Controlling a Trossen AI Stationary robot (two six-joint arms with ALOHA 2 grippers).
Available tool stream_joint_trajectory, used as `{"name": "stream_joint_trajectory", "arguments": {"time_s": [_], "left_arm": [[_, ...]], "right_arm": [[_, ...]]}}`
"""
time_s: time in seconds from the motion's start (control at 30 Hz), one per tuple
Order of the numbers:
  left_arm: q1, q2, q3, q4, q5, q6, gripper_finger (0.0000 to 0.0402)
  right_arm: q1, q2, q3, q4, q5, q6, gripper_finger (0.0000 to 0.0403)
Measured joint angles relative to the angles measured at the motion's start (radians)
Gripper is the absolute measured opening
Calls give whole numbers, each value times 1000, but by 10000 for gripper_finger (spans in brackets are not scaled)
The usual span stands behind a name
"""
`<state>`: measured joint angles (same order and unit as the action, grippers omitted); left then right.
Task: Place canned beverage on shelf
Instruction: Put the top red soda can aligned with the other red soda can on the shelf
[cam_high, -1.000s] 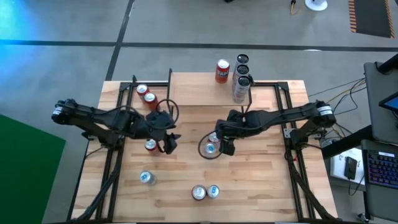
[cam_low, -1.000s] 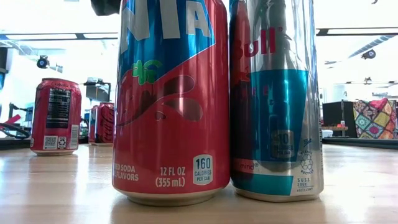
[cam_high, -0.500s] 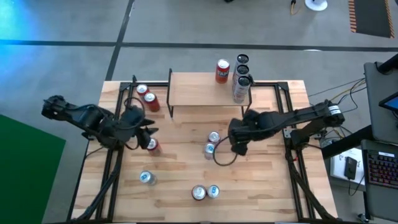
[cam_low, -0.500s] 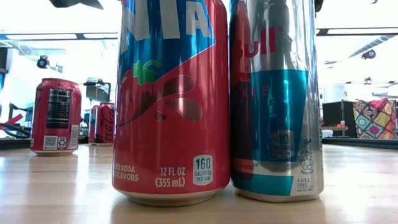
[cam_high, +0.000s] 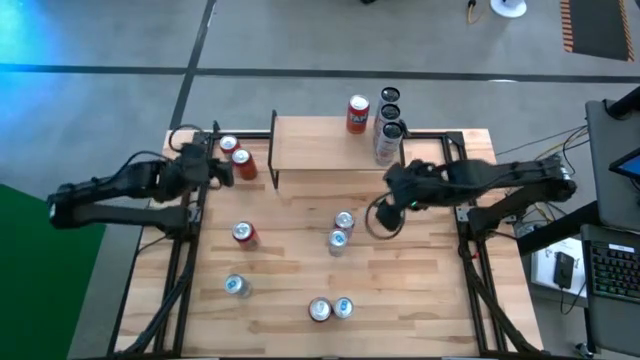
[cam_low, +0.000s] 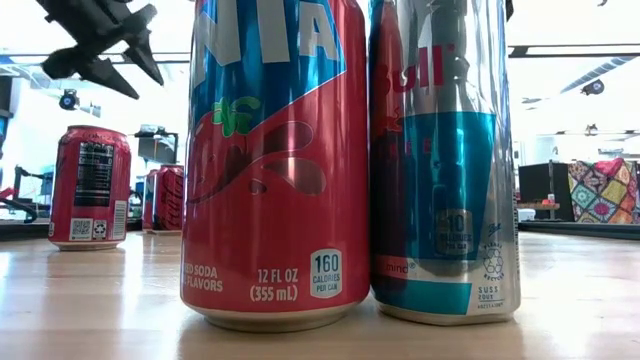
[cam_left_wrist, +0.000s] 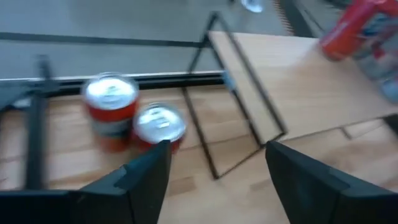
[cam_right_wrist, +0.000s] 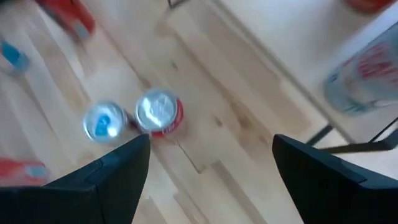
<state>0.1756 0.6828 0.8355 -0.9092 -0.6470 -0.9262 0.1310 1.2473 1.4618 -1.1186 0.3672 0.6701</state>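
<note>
Left gripper (cam_high: 218, 168), fingers spread and empty, hovers near two red cans (cam_high: 235, 158) beside the shelf (cam_high: 310, 145); right gripper (cam_high: 398, 190), likewise open and empty, hangs near the shelf's front edge, above the table (cam_high: 420, 300). Four cans (cam_high: 377, 120) already stand on the shelf. A sound next step probably centres the left fingers around one can only, clear of its neighbour.
</note>
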Motion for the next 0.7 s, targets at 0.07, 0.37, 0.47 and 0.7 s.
{"name": "stream_joint_trajectory", "arguments": {"time_s": [0.07, 0.37, 0.47, 0.7], "left_arm": [[75, 25, -17, 113, 97, 71, 251], [444, 269, 41, 111, 233, 141, 251], [529, 362, 92, 97, 260, 170, 252], [677, 552, 258, 30, 331, 293, 253]], "right_arm": [[-20, -35, 0, 8, -2, -9, 325], [-124, -129, -10, -33, -87, -132, 325], [-153, -146, -12, -65, -88, -174, 325], [-199, -203, -77, -79, -88, -240, 325]]}}
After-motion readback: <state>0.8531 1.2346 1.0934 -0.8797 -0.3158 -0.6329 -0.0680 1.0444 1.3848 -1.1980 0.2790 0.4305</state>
